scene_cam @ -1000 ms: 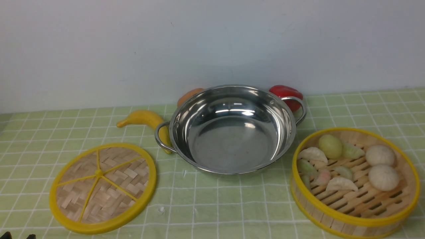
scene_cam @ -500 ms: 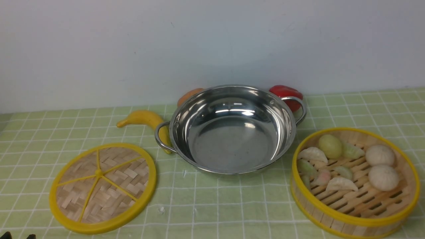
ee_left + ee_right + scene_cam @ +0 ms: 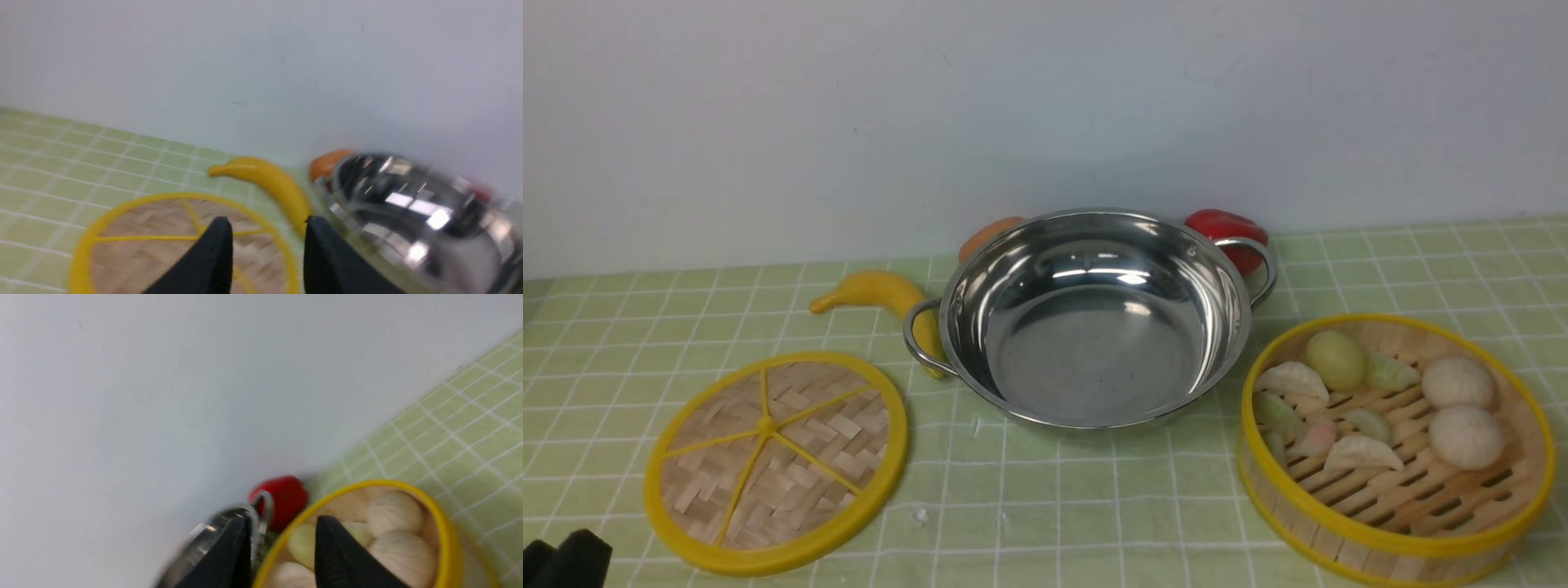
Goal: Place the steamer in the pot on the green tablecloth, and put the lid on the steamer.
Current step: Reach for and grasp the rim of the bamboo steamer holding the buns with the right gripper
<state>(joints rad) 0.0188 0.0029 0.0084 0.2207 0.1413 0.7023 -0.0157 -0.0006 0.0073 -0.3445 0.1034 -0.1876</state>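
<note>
The steamer (image 3: 1392,449) with toy dumplings and buns sits on the green tablecloth (image 3: 1094,506) at the right front. The empty steel pot (image 3: 1090,318) stands in the middle. The lid (image 3: 776,461) lies flat at the left front. My left gripper (image 3: 560,559) shows as black tips at the lower left corner; in the left wrist view (image 3: 265,228) it is open and empty above the lid (image 3: 122,253). My right gripper (image 3: 282,526) is open and empty, above the steamer's rim (image 3: 445,535) near the pot handle (image 3: 265,510). It is out of the front view.
A yellow banana (image 3: 874,292) lies left of the pot, touching its handle. An orange item (image 3: 988,233) and a red pepper (image 3: 1225,233) sit behind the pot against the white wall. The steamer reaches the front right edge of the front view.
My left gripper's black tips have risen further into the lower left corner of the front view. The pot, lid and steamer have not moved.
</note>
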